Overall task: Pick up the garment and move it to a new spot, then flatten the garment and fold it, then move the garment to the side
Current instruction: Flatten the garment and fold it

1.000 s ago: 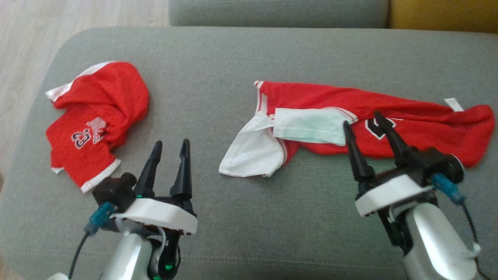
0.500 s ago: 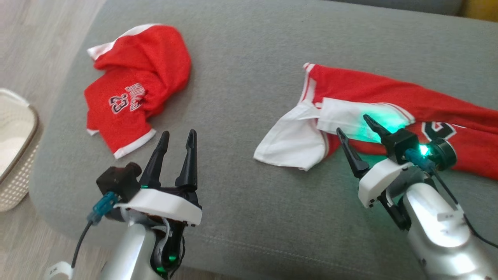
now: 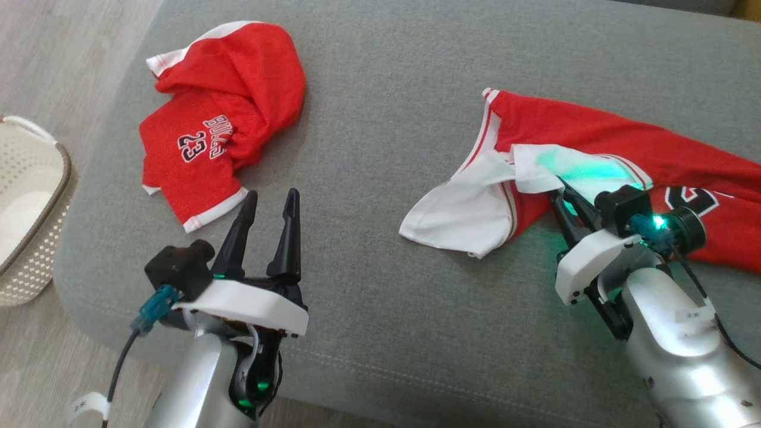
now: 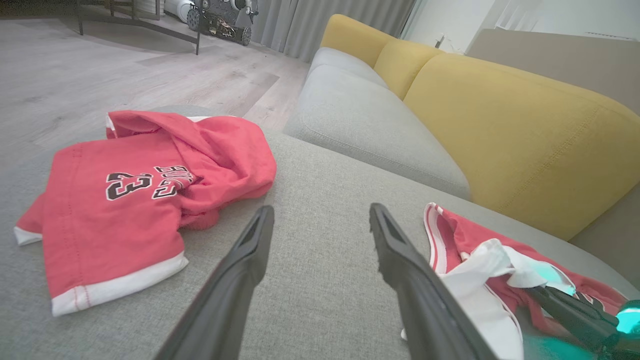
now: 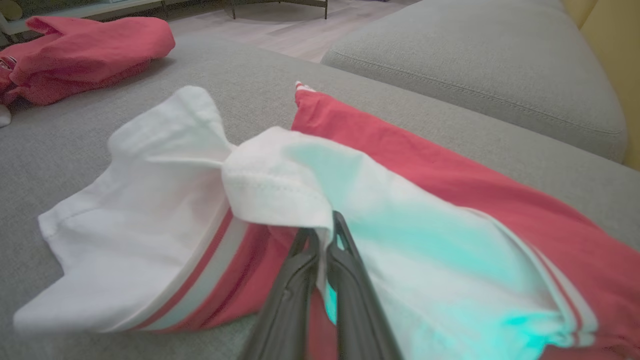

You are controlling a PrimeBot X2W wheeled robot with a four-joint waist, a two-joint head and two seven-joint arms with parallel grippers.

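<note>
at the tips of the right gripper (image 3: 563, 195): fingers now pressed together on the lower edge of the white fold of the garment (image 3: 600, 128). half a second ago they stood apart, one on each side of that edge. right wrist view confirms it: the white hem is drawn down between the two fingers (image 5: 345, 280) and puckers just above the tips. the cloth beside the grip is bunched more than before. green light from the wrist falls on the white fold, as it did half a second ago.

left gripper (image 3: 270, 199): fingers apart, nothing between them, as in both earlier frames. it hovers over bare grey cushion (image 3: 386, 77).

the head view has shifted since one second ago, and a white basket (image 3: 32, 196) on the floor has come into its left edge; that is camera motion, not motion of the things.

garment position: flat on the grey cushion, ahead of and to both sides of the right fingers. its long axis runs crosswise to them. the striped end and a loose white flap lie to the left of the tips. the red body stretches away to their right, past the wrist and out of the head view. a black outlined number shows on the red just right of the fingers.

small red jersey (image 3: 229, 101): crumpled, ahead and to the left of the left fingers, well apart from the garment.
</note>
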